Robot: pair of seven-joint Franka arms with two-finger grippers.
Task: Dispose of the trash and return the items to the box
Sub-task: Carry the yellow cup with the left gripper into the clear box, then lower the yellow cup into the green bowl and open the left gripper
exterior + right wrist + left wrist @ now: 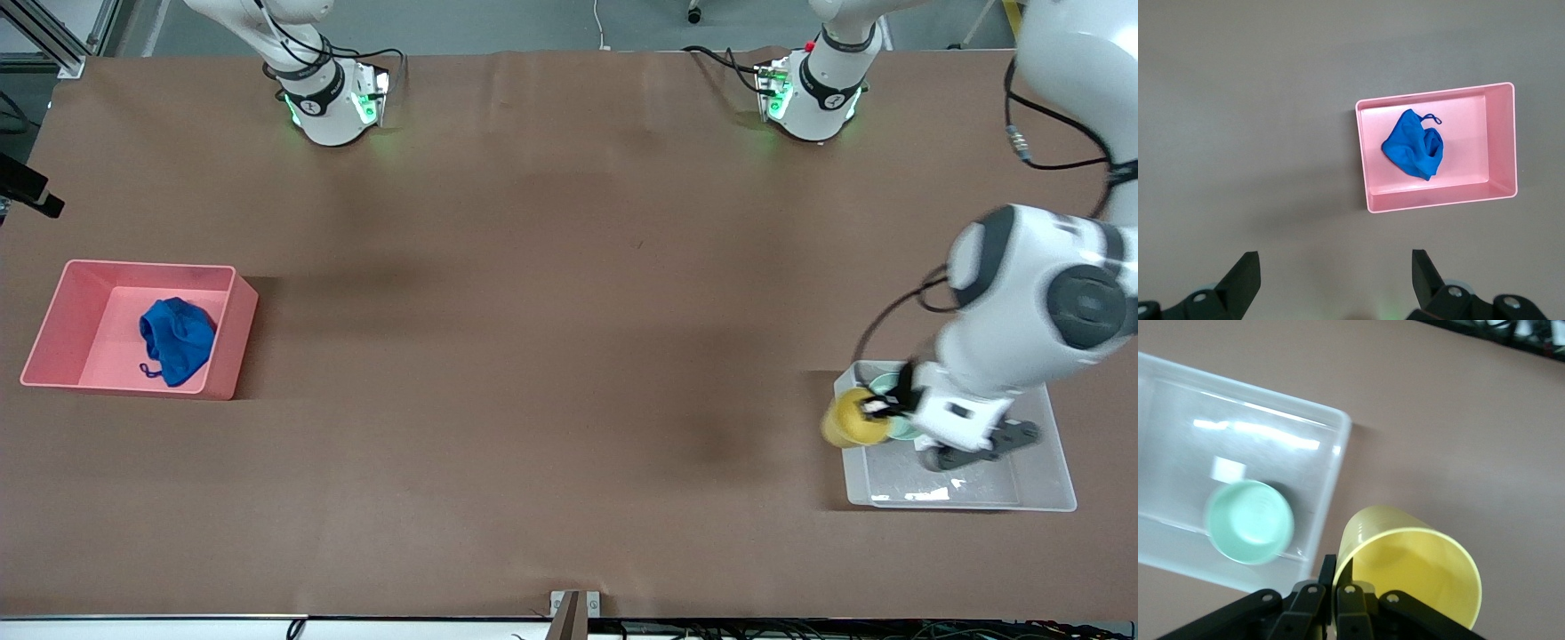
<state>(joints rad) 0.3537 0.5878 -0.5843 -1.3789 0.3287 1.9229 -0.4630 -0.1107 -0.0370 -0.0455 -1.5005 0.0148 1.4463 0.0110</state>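
My left gripper (877, 411) is shut on the wall of the yellow cup (852, 427), one finger inside it and one outside. It holds the cup tilted in the air over the rim of the clear box (960, 503) on the side toward the right arm's end. In the left wrist view the gripper (1336, 579) pinches the cup (1411, 567) beside the box (1331, 420). The mint-green bowl (886, 384) sits in the box and shows in the left wrist view (1250, 521). The blue fabric wad (178, 340) lies in the pink bin (53, 320). My right gripper (1335, 261) is open and empty, waiting high above the table near the bin (1363, 153) and wad (1413, 145).
A white sticker (1225, 468) marks the box's base. The two arm bases (329, 102) (813, 98) stand along the table's edge farthest from the front camera. A small bracket (573, 609) sits at the edge nearest it.
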